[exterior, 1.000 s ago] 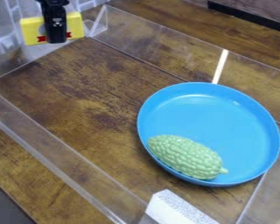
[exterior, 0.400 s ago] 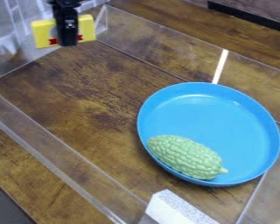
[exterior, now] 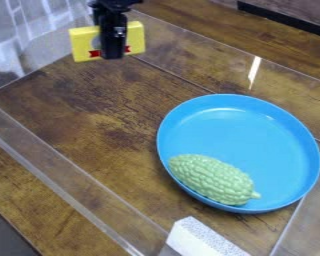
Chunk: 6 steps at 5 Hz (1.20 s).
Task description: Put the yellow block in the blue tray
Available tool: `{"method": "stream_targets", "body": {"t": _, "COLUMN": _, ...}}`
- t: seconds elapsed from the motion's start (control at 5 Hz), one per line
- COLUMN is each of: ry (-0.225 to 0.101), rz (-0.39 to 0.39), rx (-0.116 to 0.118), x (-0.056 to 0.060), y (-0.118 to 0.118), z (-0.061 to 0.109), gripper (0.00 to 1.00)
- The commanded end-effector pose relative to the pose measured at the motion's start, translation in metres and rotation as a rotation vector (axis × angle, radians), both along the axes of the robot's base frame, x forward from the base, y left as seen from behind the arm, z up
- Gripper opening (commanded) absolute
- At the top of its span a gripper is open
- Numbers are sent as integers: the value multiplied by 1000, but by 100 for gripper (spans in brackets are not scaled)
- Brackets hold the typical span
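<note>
At the top left, my gripper (exterior: 112, 48) hangs above the wooden table, shut on the yellow block (exterior: 87, 43). The block is a small bright yellow brick, held in the air with the black fingers across its front face. A bit of red shows beside the fingers. The blue tray (exterior: 276, 125), a large round shallow plate with a raised rim, lies at the right of the table, well below and to the right of the block.
A green bumpy gourd-shaped thing (exterior: 212, 179) lies in the tray's near-left part. Clear plastic walls (exterior: 69, 190) fence the wooden table. A white block (exterior: 206, 240) sits at the bottom edge.
The gripper has carried the yellow block to the right, from the far left corner toward the middle of the top edge. Tray and gourd have stayed put.
</note>
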State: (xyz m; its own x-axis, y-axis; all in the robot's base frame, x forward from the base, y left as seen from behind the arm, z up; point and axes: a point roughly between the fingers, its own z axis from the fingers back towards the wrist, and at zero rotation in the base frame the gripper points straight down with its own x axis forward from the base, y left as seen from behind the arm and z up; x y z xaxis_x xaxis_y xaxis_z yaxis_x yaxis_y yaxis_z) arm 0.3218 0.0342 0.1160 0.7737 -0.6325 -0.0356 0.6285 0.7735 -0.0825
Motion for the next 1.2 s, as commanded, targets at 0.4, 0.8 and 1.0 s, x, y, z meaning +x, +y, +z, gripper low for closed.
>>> {"method": "stream_targets", "body": {"t": 0.4, "ry": -81, "rz": -53, "rx": -15, "x": -15, "y": -104, "z": 41, "gripper": 0}}
{"method": "stream_targets", "body": {"t": 0.8, "ry": -86, "rz": -67, "rx": -39, "x": -23, "y": -149, "z": 43, "gripper": 0}}
{"method": "stream_targets", "body": {"t": 1.0, "ry": -88, "rz": -77, "rx": -45, "x": -23, "y": -165, "z": 40, "gripper": 0}}
